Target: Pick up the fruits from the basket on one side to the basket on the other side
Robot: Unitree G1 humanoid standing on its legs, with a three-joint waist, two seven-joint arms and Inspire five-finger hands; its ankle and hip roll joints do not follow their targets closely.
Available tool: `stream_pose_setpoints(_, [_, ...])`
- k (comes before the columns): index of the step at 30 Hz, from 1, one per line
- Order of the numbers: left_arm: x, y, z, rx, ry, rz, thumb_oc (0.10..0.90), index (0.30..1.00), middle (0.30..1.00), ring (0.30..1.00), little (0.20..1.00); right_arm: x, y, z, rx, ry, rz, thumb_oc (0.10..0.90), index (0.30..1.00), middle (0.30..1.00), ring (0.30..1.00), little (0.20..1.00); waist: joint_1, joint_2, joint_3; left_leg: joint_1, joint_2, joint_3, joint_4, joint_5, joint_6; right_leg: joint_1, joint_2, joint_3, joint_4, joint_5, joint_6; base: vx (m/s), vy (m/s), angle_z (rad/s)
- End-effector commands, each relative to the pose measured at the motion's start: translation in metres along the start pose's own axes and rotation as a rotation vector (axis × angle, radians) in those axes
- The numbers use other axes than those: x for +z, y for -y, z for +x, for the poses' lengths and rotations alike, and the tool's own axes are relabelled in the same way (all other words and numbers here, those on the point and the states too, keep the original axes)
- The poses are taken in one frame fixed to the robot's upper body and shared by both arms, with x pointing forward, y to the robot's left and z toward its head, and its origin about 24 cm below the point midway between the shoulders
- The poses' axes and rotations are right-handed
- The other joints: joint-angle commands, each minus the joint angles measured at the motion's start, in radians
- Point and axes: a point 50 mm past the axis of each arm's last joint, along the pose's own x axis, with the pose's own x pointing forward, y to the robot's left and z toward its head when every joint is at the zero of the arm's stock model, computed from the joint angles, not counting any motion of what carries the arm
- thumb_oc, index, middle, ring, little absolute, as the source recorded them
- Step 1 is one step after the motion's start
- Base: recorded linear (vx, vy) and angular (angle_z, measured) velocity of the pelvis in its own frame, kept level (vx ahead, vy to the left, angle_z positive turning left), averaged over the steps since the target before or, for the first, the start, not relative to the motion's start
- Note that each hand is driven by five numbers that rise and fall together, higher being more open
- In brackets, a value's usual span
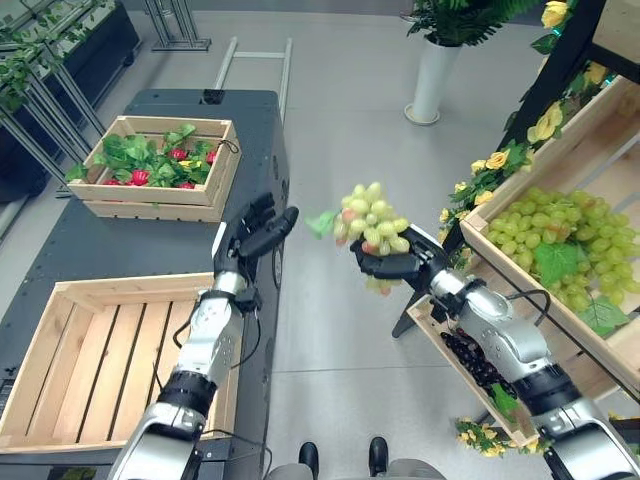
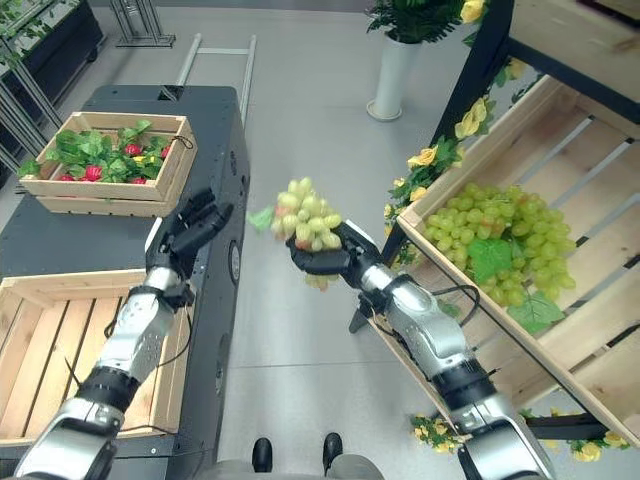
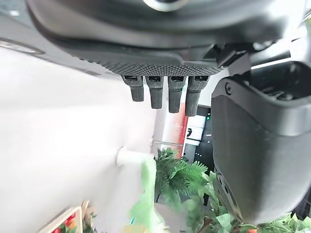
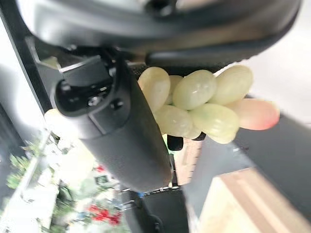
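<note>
Grapes [image 1: 371, 217] in mid-air, between the two sides

Held in curled right hand [image 1: 392, 265] over floor; left hand [image 1: 262, 231] relaxed, holding nothing. Best carried level (loose bunch) to the empty crate [image 1: 100, 350].

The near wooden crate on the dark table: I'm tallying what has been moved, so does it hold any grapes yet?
No: the near crate shows only bare slats, while the right hand holds the grape bunch.
</note>
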Motion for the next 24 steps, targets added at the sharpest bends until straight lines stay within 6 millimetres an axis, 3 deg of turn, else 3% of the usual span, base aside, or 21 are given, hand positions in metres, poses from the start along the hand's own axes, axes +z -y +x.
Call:
stream_pose_setpoints(1, [0.008, -0.001, 0.001, 0.003, 0.104, -0.006, 0.800, 0.900, 0.900, 0.900, 0.900, 0.047, 0.018, -0.021, 0.009, 0.227, -0.166, 0.400, 0.300, 0.300, 0.300, 0.300, -0.037, 0.005, -0.174, -0.027, -0.031, 0.017, 0.002, -0.066, 0.004, -0.016, 0.016, 0.022, 0.002, 0.015, -0.024, 0.01, 0.024, -0.19])
stream_pose_setpoints(12, [-0.034, -0.012, -0.020, 0.091, -0.046, -0.038, 0.800, 0.900, 0.900, 0.900, 0.900, 0.072, 0.030, -0.063, -0.012, 0.316, -0.193, 0.400, 0.300, 0.300, 0.300, 0.300, -0.107, -0.010, -0.146, -0.019, -0.018, 0.092, 0.002, -0.075, 0.009, -0.040, 0.026, 0.090, 0.002, 0.041, -0.011, 0.01, 0.023, -0.28])
stream_pose_setpoints(24, [-0.050, -0.017, -0.035, 0.107, -0.111, -0.057, 0.800, 0.900, 0.900, 0.900, 0.900, 0.099, 0.064, -0.103, -0.281, 0.459, -0.258, 0.400, 0.300, 0.300, 0.300, 0.300, -0.156, -0.014, -0.134, -0.024, -0.012, 0.126, 0.002, -0.087, 0.011, -0.064, 0.042, 0.150, 0.002, 0.056, -0.003, 0.01, 0.021, -0.13])
